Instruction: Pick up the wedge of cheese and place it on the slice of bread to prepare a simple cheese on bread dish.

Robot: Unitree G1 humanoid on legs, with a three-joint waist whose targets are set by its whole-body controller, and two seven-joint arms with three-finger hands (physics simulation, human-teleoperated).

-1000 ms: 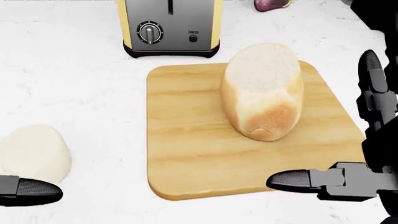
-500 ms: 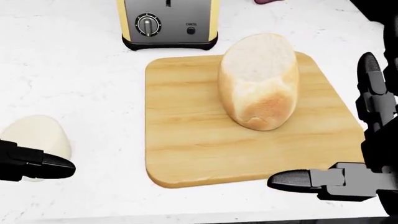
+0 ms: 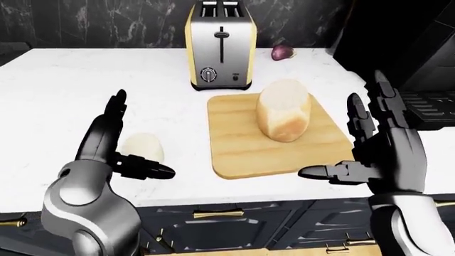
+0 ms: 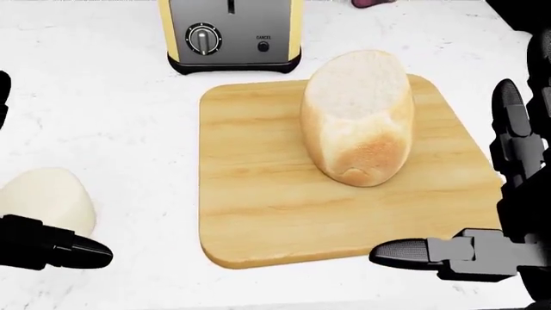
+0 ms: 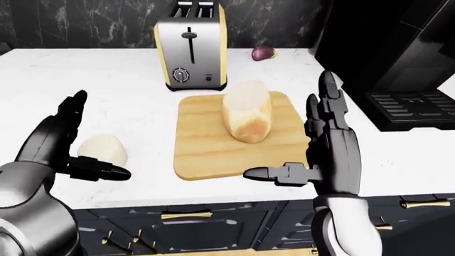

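Observation:
The wedge of cheese [image 3: 142,146] is a pale cream lump lying on the white counter, left of the wooden cutting board [image 3: 234,154]. The bread [image 3: 283,116] is a thick pale piece standing on the board's upper right part. My left hand [image 3: 138,137] is open. Its fingers stand along the cheese's left side and its thumb [image 4: 77,252] lies just below the cheese, not closed round it. My right hand [image 3: 340,128] is open and empty at the board's right edge, with its thumb [image 4: 405,250] over the board's lower right corner.
A steel and yellow toaster [image 3: 220,48] stands just above the board. A purple onion [image 3: 283,52] lies to its right by the dark wall. The counter's near edge [image 3: 234,200] runs below the board, with dark drawers beneath.
The head view shifted down, then partly back up. My left thumb moved right along the cheese's lower side, and a left fingertip now shows at the left edge. The right hand hardly moved.

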